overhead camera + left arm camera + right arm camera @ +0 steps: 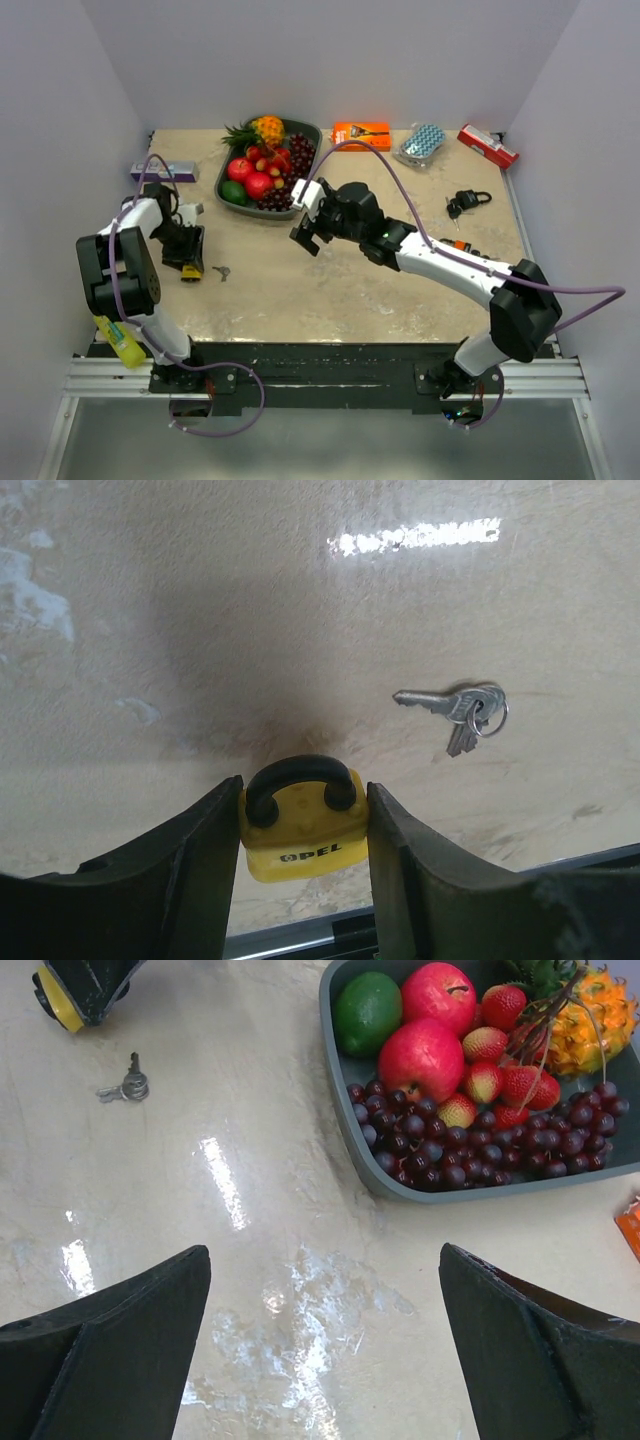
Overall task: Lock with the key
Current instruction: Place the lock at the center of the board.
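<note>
Left gripper [303, 792], bottom centre of its wrist view: fingers clamped on both sides of a yellow padlock with black shackle [300, 825], shackle pointing up-frame. The shackle looks seated, but the angle is poor.

Small silver keys on a ring [462, 708] lie flat on the beige tabletop [200, 630], up and right of the padlock, near it but apart.

Right gripper [305, 238], mid-frame overhead: jaws spread wide, holding nothing, hanging just below the dark grey fruit tray [312, 130].

Padlock [300, 845] flanks — hidden by left end effector [302, 788].
</note>
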{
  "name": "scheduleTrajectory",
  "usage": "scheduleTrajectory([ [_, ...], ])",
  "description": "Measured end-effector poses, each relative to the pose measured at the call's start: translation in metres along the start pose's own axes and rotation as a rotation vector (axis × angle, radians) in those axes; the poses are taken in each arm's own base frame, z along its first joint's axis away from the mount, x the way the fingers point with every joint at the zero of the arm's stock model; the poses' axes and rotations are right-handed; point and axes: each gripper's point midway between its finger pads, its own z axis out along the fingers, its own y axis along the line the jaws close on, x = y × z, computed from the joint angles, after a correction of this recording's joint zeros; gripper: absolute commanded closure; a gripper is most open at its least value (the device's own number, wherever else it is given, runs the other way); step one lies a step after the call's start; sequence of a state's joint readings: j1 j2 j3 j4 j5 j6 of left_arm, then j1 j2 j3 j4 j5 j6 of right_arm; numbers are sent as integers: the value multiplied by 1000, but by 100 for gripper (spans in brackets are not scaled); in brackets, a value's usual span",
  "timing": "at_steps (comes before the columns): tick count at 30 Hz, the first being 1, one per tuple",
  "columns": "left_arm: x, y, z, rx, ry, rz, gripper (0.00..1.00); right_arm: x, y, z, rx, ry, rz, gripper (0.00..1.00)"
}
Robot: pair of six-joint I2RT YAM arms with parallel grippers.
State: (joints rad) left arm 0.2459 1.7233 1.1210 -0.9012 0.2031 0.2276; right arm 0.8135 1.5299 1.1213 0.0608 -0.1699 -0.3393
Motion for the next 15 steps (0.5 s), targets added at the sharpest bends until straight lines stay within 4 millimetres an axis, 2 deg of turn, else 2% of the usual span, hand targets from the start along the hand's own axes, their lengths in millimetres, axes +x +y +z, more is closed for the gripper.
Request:
scheduleTrajectory([
  [5, 0, 0, 13, -12, 34, 5, 98, 1, -5, -5, 13, 0, 6, 1],
  [8, 1, 1, 16, -22, 43, 0, 91, 2, -7, -6, 20, 1, 9, 1],
  [9, 1, 1, 16, -25, 43, -5, 83, 3, -8, -6, 22, 3, 10, 1],
  [14, 0, 1, 17, -31, 44, -14, 60, 5, -11, -7, 28, 8, 16, 1],
  [15, 0, 1, 17, -33, 44, -18, 50, 6, -12, -7, 29, 9, 16, 1],
])
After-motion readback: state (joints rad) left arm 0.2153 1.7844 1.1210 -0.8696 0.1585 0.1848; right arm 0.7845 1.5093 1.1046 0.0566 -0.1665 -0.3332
